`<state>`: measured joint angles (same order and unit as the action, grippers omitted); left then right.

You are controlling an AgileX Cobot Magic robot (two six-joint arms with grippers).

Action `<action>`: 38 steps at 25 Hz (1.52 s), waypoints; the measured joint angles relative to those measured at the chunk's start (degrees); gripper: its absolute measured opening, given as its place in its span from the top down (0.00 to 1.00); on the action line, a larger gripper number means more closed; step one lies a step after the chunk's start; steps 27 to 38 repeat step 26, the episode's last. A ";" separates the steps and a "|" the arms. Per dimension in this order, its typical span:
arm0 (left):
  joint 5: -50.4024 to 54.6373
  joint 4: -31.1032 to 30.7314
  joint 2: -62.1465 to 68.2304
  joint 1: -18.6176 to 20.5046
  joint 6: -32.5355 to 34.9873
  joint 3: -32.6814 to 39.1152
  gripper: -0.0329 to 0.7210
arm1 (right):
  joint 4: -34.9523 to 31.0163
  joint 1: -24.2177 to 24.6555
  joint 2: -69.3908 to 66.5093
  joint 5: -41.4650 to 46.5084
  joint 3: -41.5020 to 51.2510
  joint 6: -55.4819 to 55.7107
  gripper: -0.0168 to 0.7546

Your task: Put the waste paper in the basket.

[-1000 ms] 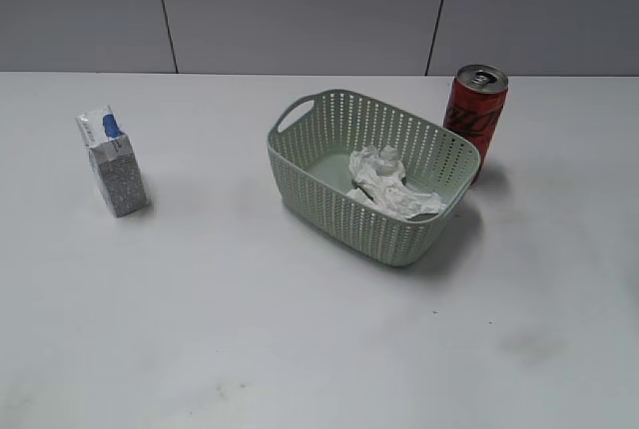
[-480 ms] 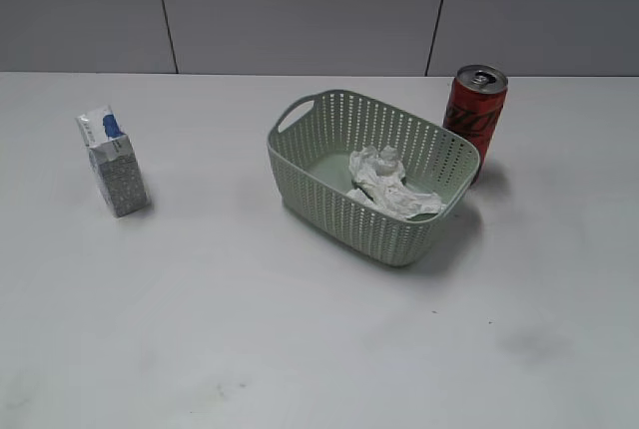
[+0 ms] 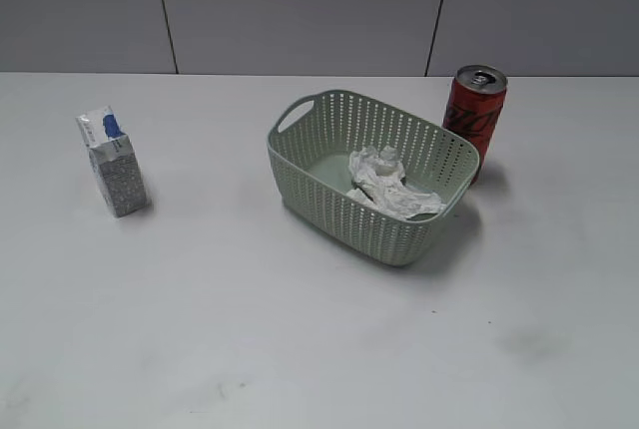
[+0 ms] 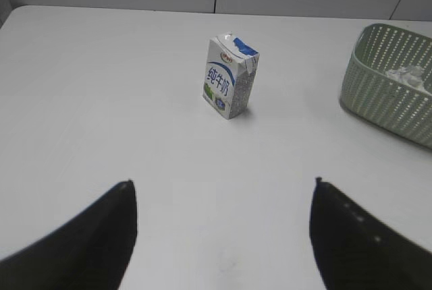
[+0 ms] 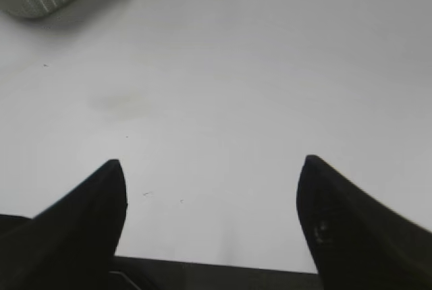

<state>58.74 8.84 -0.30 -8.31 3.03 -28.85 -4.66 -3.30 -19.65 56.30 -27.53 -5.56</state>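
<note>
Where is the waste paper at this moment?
In the exterior view, the waste paper lies inside the basket, right of centre on the table, with the red can just behind it.

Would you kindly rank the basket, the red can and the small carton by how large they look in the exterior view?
1. The basket, clearly the largest.
2. The red can.
3. The small carton, though it looks close to the can in size, and the can stands farther from the camera, so their order is unsure.

Even, diffuse light; soft shadow right of basket (image 3: 329,195); right wrist view dimmer, slightly blurred.
</note>
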 joint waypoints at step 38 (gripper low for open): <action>0.00 0.00 0.00 0.00 0.00 0.00 0.17 | 0.01 0.00 19.89 -2.05 3.29 -0.05 0.21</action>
